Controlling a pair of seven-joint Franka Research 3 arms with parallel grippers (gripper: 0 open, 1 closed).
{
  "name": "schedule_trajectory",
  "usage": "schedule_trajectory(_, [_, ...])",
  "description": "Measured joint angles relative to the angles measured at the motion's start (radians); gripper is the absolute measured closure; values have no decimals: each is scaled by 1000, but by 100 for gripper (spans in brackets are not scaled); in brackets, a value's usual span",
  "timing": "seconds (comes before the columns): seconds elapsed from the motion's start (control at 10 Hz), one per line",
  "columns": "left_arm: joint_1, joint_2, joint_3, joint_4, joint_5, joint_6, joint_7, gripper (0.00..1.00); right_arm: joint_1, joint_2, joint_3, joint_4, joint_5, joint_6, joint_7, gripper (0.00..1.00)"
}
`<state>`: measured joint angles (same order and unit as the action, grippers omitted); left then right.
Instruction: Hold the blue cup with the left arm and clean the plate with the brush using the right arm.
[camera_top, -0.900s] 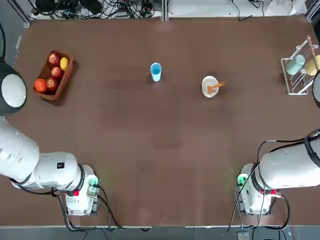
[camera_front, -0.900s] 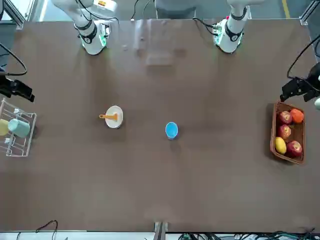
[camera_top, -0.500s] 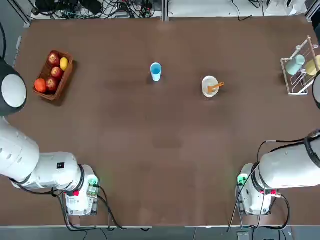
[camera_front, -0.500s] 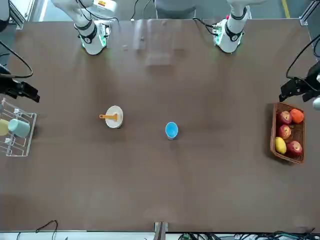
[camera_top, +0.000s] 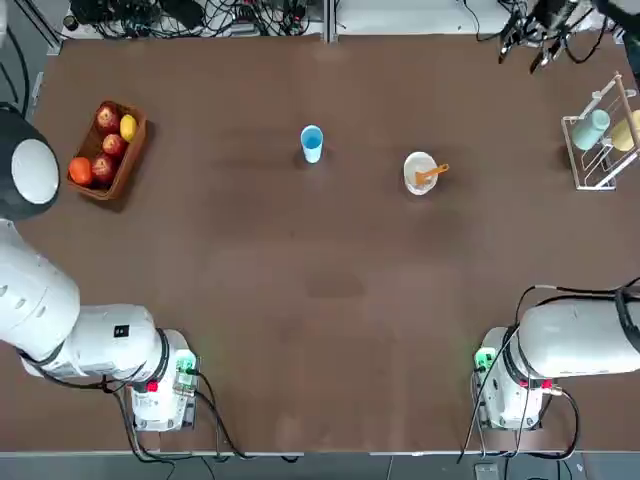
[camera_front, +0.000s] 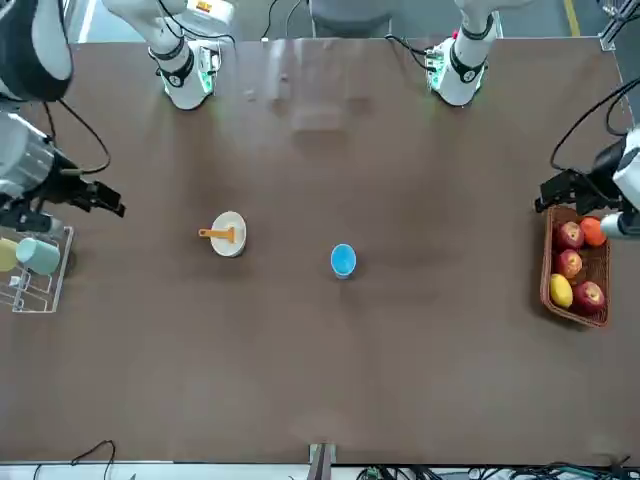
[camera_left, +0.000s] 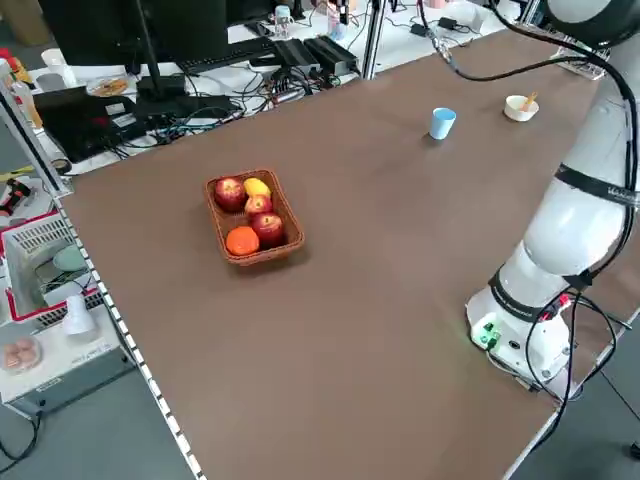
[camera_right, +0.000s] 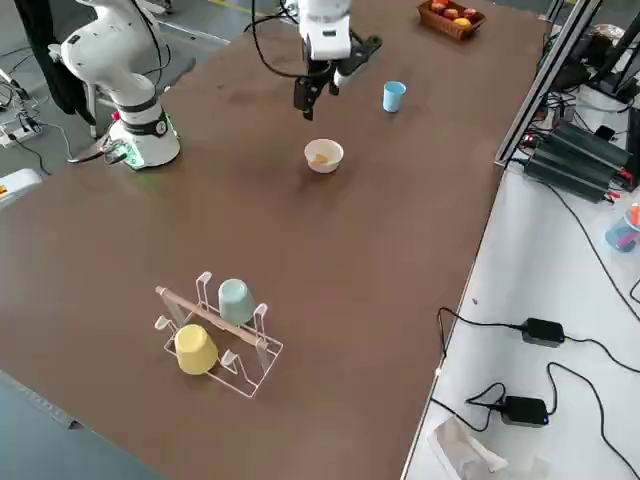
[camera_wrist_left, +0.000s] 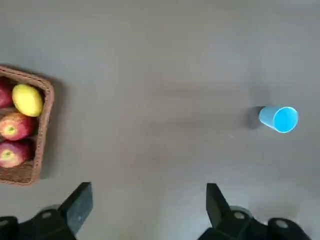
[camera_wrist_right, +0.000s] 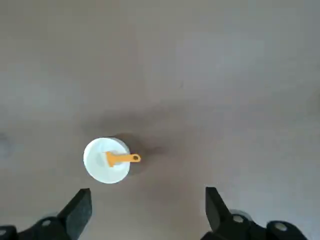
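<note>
From the robot's left to its right: at the far left of the brown worktop (camera_top: 320, 240) sits a brown wicker basket (camera_top: 123, 178) holding three red apples (camera_top: 114, 146), a yellow fruit (camera_top: 128, 127) and an orange (camera_top: 81, 170). The left tool (camera_wrist_left: 150, 210) is raised above the worktop's left side, its two black fingers apart with nothing between them; in the front view it overlaps the basket's edge.

Next, well apart from the basket, the light-blue cup (camera_top: 312, 144) stands upright, open rim upward. Farther right is the plate (camera_top: 419, 173), a small round white dish. The orange brush (camera_top: 432, 174) rests in it, handle sticking out over the rim on the right.

The right tool (camera_wrist_right: 149, 212) is raised on the right side, fingers also apart and holding nothing. At the far right, a white wire rack (camera_top: 598, 184) carries a pale green cup (camera_top: 590, 130) and, right of that, a yellow cup (camera_top: 626, 132).
</note>
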<state>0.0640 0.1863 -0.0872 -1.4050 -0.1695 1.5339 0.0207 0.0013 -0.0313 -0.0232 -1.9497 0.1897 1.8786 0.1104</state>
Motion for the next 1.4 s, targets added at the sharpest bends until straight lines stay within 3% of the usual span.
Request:
schedule_trajectory(0.3, [0, 58, -1, -2, -37, 14, 287, 0, -1, -20, -2, -205, 232, 173, -8, 0])
schedule_trajectory(0.6, [5, 111, 0, -9, -177, 14, 573, 0, -1, -21, -2, -361, 410, 345, -127, 0])
schedule_trajectory(1.0, [70, 154, 1, -97, -443, 12, 909, 0, -35, 15, -10, -457, 734, 367, -554, 0])
schedule_trajectory(1.2, [93, 201, 2, -184, -562, 32, 1096, 0, -42, 72, -10, -476, 800, 367, -700, 0])
schedule_trajectory(1.4, [109, 241, 3, -255, -632, 75, 1289, 0, -42, 154, -9, -484, 952, 368, -901, 0])
